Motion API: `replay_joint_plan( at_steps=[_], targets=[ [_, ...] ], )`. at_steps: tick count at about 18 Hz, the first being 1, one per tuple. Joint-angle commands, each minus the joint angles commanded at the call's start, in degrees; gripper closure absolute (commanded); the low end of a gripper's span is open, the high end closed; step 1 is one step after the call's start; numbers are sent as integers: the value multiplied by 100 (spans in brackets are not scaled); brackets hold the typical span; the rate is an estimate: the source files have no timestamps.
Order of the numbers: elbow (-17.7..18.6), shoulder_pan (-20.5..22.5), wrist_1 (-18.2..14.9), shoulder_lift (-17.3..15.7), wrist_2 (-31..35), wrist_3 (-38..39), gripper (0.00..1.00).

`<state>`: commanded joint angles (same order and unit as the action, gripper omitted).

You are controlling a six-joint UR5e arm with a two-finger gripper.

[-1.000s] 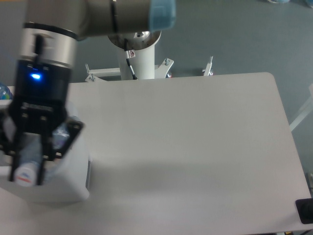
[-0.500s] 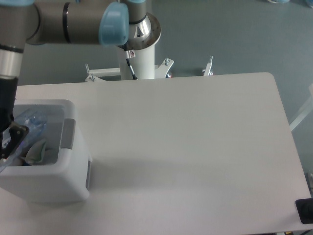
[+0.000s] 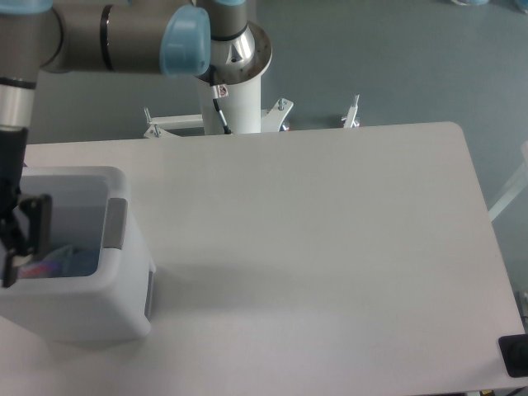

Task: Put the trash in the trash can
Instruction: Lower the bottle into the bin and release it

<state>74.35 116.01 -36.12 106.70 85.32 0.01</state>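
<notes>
From the single fixed camera, looking down on the table: the gripper hangs at the far left edge of the picture, over the open mouth of the trash can. Only one dark finger shows clearly — the rest is cut off by the frame, so whether the jaws are apart or together cannot be told. Nothing visible sits between them.

Directly beneath and just to the right of the gripper, down inside the white bin, lies the flattened plastic bottle, its bluish label showing against the bin's floor, with a spot of red at the end nearest the finger. The white wrapper cannot be made out in there. The bin's grey side panel stands on the wall to the right of the gripper.

The arm reaches across the top of the picture from its white pedestal — well off to the gripper's upper right — with a light-blue joint cap facing the camera. A small dark object sits at the table's distant lower-right corner.
</notes>
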Motion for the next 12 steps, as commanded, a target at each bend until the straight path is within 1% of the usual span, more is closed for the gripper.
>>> replay_joint_plan(
  at_steps=[1, 4, 6, 8, 9, 10, 12],
  targets=[
    [0, 114, 0, 17, 167, -201, 0],
    [61, 553, -35, 105, 405, -1000, 0],
    [376, 730, -35, 79, 756, -1658, 0],
    [588, 844, -53, -26, 1152, -2693, 0],
    [685, 906, -122, -96, 1214, -3108, 0],
    [712, 1019, -262, -175, 1224, -3338, 0],
    [721, 1187, -544, -324, 1171, -3419, 0]
  ],
)
